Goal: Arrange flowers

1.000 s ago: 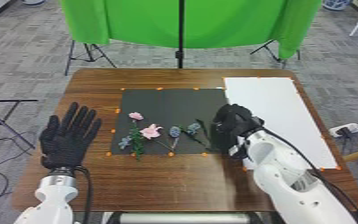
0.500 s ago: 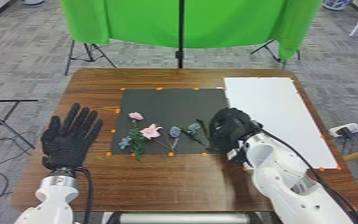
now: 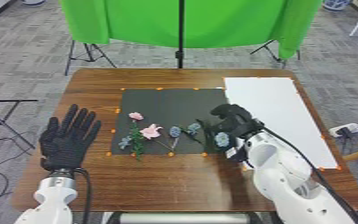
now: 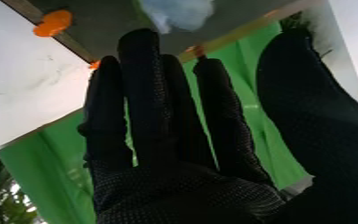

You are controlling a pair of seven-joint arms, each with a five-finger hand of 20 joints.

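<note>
In the head view my right hand (image 3: 232,119) is at the right edge of the black mat, its fingers straight in the right wrist view, where the hand (image 4: 171,175) holds nothing. A blue flower (image 3: 222,139) shows right beside it; a blurred blue flower (image 4: 177,12) lies beyond the fingertips. On the mat's lower half lie a pink flower (image 3: 135,116), a larger pink flower (image 3: 150,131) and several blue flowers, among them one (image 3: 175,132) in the middle and one (image 3: 193,127) farther right. My left hand (image 3: 66,145) is held open left of the mat.
The black mat (image 3: 171,102) has orange marks round its edge. A white board (image 3: 269,100) lies on the right side of the brown table (image 3: 158,185), partly behind my right arm. A green cloth (image 3: 131,22) hangs past the far edge.
My right hand has turned and shifted slightly, uncovering the blue flower beside it. My left hand and the flowers on the mat have stayed in place.
</note>
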